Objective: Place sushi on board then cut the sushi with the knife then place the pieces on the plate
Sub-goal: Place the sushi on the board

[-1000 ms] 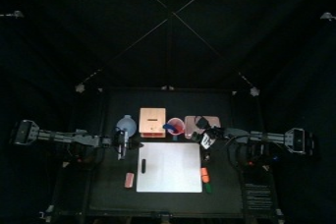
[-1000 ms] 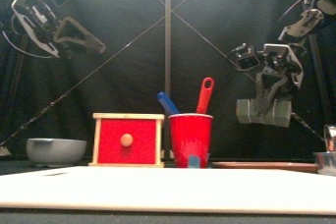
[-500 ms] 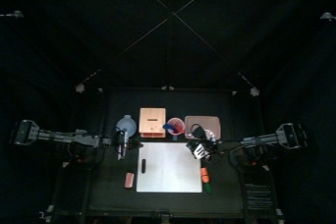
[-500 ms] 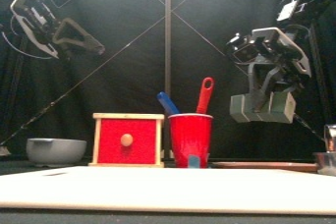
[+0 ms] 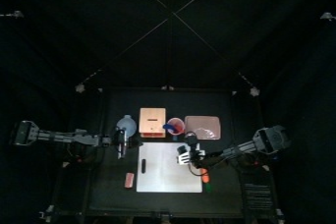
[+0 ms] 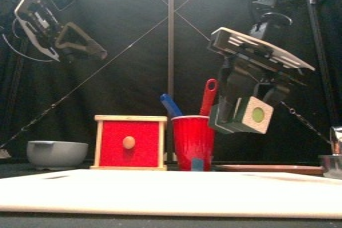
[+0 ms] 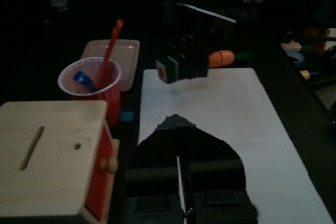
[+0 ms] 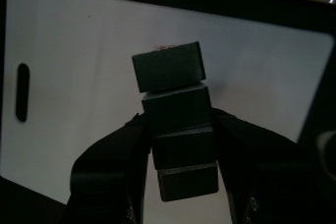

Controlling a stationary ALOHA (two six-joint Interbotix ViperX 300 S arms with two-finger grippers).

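Sushi roll [image 8: 171, 76] clamped in the right tool [image 8: 178, 122], arm tilted over white board [image 8: 79, 61].

No writing, number or brand mark could be read anywhere. The white cutting board [image 5: 164, 174], the red cup [image 6: 194, 140], the wooden box [image 6: 130, 142] just beside the cup and the dark green sushi roll [image 8: 175, 120] showed plain faces.

White board [image 5: 168, 167], red cup [image 6: 194, 142], blue knife [image 6: 170, 105], red knife [image 6: 209, 95], dark green sushi roll [image 8: 178, 120], blue-grey bowl [image 6: 56, 153]
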